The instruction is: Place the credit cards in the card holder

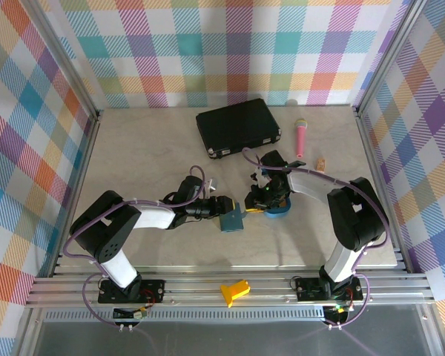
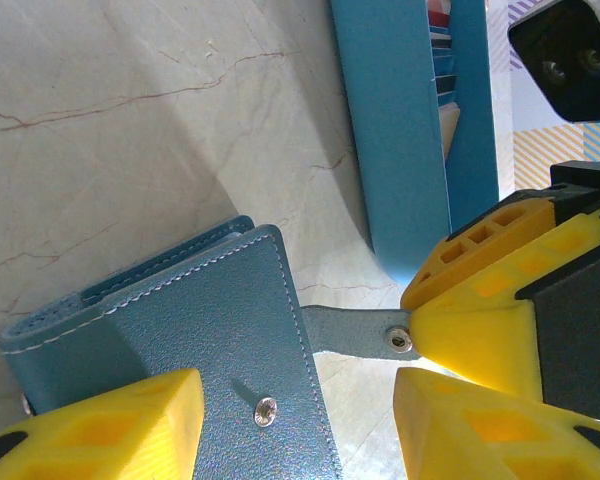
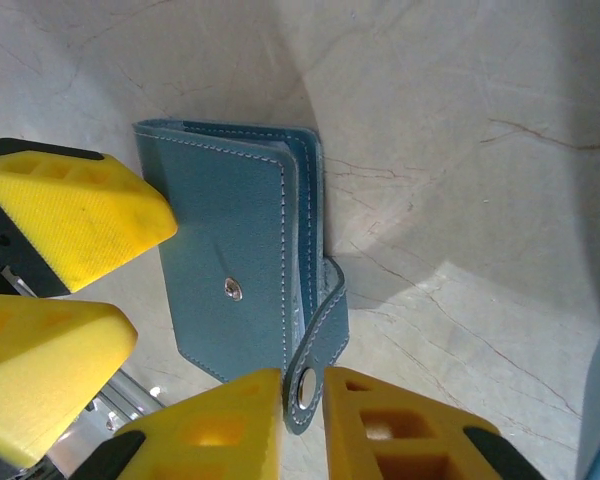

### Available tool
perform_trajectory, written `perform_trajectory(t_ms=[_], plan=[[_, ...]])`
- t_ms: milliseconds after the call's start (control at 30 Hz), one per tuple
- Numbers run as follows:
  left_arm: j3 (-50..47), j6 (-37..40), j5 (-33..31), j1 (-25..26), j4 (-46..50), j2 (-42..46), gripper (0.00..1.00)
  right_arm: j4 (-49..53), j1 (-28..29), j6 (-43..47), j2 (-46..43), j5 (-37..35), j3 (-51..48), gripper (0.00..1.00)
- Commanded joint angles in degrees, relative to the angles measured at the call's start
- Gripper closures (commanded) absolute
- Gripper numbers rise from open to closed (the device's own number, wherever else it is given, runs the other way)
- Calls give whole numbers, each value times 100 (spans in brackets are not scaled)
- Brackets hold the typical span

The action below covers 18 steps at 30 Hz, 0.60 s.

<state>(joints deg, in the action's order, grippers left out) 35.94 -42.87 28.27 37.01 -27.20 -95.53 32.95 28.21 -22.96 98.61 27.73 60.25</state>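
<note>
The teal card holder (image 3: pixel 230 270) is folded shut, its clasp tab (image 3: pixel 315 355) hanging loose from one edge. My right gripper (image 3: pixel 302 420) is closing on the tip of that tab, at its snap. The left gripper (image 2: pixel 295 430) is open around the card holder (image 2: pixel 190 340): one finger (image 2: pixel 90 430) lies over the cover, and the other finger (image 2: pixel 480 420) stands clear of the edge. From above, both grippers meet mid-table, the left gripper (image 1: pixel 221 210) and the right gripper (image 1: pixel 256 202) with the card holder (image 1: pixel 231 219) between them. Edges of the credit cards (image 2: pixel 439 60) show in a blue oval tray (image 2: pixel 400 130).
The blue tray (image 1: pixel 280 211) sits just right of the grippers. A large black case (image 1: pixel 238 127) lies at the back, with a pink microphone-like object (image 1: pixel 300 137) and a small tan item (image 1: pixel 320 164) to its right. A yellow part (image 1: pixel 235 291) rests on the front rail.
</note>
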Motion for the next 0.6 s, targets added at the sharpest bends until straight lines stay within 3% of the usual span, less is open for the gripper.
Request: perform_trajectory(t_ms=[0, 400, 567], plan=[[27, -33, 38, 51, -84, -54, 47, 13, 29, 143, -11, 123, 136, 83], [52, -46, 73, 56, -110, -87, 47, 53, 28, 154, -144, 159, 149, 100], [77, -52, 100, 51, -110, -47, 47, 20, 108, 107, -145, 216, 160, 100]])
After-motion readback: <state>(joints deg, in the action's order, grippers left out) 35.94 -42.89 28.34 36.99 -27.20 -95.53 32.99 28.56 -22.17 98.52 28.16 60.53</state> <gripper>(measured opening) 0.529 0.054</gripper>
